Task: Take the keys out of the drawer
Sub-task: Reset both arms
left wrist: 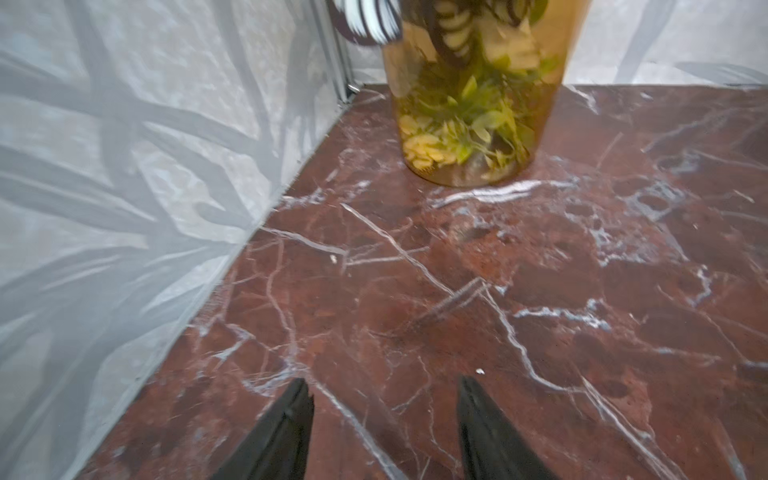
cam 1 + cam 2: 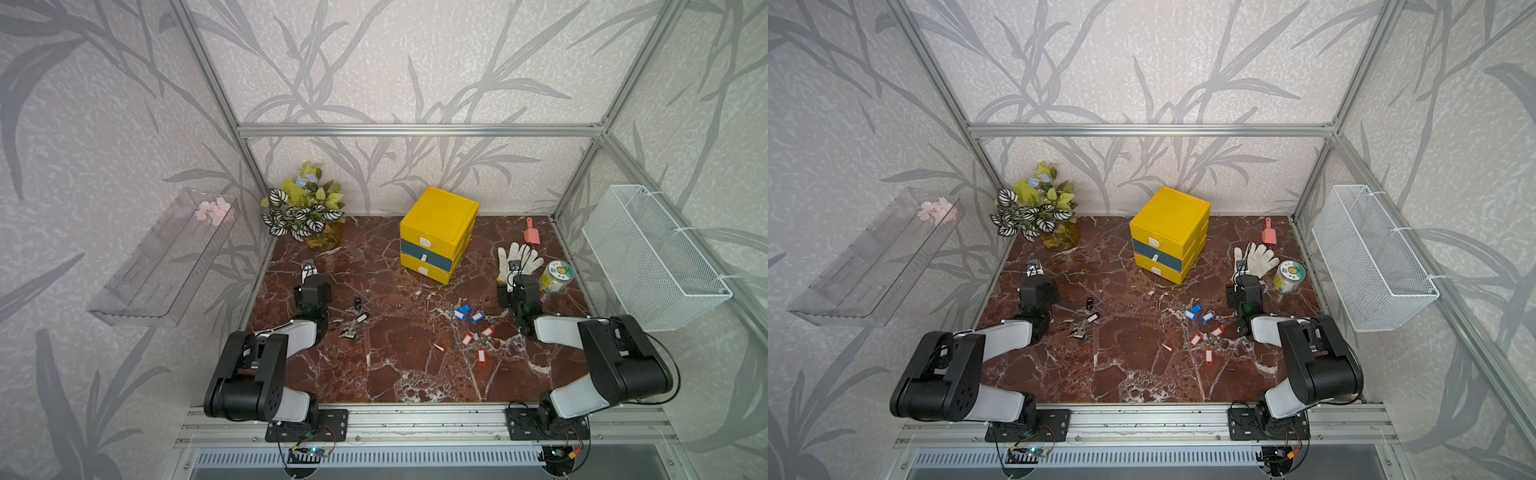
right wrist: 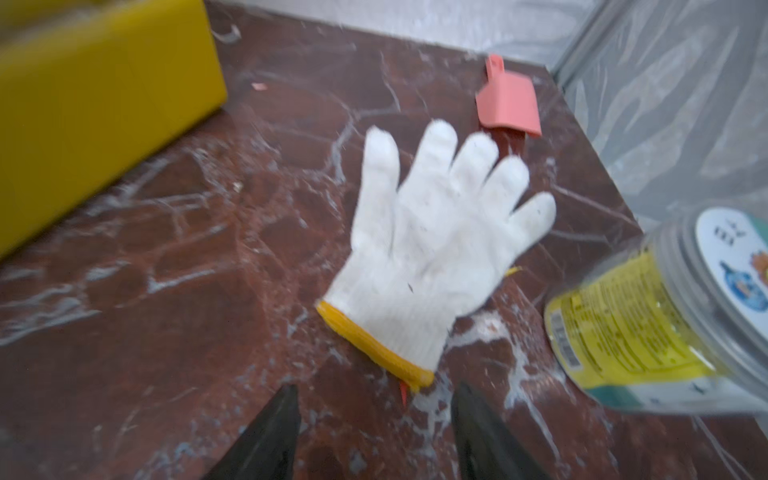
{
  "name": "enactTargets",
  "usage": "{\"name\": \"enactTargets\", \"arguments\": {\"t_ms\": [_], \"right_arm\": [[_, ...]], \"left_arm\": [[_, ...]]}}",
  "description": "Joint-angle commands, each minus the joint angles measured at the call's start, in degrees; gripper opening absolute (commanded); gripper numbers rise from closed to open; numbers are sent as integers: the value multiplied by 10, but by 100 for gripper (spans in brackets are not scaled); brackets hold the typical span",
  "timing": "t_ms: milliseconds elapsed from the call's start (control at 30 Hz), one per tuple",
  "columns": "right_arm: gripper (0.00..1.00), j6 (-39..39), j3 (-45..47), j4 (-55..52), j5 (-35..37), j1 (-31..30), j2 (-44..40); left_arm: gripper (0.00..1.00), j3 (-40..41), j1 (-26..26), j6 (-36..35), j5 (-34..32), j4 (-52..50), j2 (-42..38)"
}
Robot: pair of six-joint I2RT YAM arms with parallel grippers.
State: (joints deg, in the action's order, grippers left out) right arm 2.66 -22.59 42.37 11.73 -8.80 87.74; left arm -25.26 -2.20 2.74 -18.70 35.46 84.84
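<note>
Tabletop [image 2: 395, 374]: red-brown marble, seen in both top views, with a yellow drawer unit [image 2: 436, 224] at centre frame; its drawers look closed.
Black-tag keys [image 2: 357, 318]: on the marble, left of centre, outside the drawers, beside the left arm.
Blue-tag keys [image 2: 466, 312]: on the marble, right of centre, below the drawer unit.
Red-tag keys [image 2: 476, 343]: on the marble, just below the blue ones.
Left gripper [image 2: 307, 269]: left side of frame, near the plant [image 2: 303, 208], apart from every key.
Right gripper [image 2: 515, 266]: right side of frame, at the white glove [image 2: 521, 257].
Left wrist view: fingers [image 1: 286, 432] spread wide over bare marble, nothing between them; the plant's amber vase stands ahead.
Right wrist view: fingers [image 3: 270, 432] spread, empty; the glove's yellow cuff lies just ahead, a pink scoop [image 3: 509, 104] beyond it, a jar [image 3: 665, 316] beside it.
</note>
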Motion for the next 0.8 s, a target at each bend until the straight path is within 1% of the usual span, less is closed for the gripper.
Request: {"name": "enactTargets", "arguments": {"t_ms": [0,33,67,100,133,167,200,233,267,300,400,467,533,600,633,767], "right_arm": [[61,45,94,331,-98,12,60],[62,46,106,342,-106,11,54],[62,46,98,322,-102,12,50],[65,41,75,283,-85,11,48],[76,24,42,202,-43,11,33],[90,3,8,132,-1,11,27],[99,-1,9,103,-3,12,14],[99,-5,8,102,10,12,15],[99,-5,14,124,10,12,22],[99,4,22,169,9,12,38],[99,-2,14,128,12,12,23],[99,6,22,170,11,11,38],[99,2,17,142,9,11,29],[99,6,21,162,9,11,35],[99,3,19,149,9,11,31],[99,5,21,160,9,11,34]], "left_arm": [[59,25,32,-12,145,125,26],[59,37,34,-12,149,168,37],[60,37,32,-13,146,172,39],[61,29,32,-13,145,150,33],[63,17,33,-8,137,101,21],[65,13,33,-4,127,96,22],[97,19,33,-2,121,120,30],[99,19,33,-4,121,120,29],[99,15,33,-3,122,103,24],[99,15,33,-2,122,97,21],[99,14,33,-2,122,97,22],[99,15,33,-2,123,100,23],[99,14,33,-2,124,99,23],[99,13,35,-2,130,97,23],[99,13,36,-1,130,97,23],[99,13,37,-1,130,97,23]]}}
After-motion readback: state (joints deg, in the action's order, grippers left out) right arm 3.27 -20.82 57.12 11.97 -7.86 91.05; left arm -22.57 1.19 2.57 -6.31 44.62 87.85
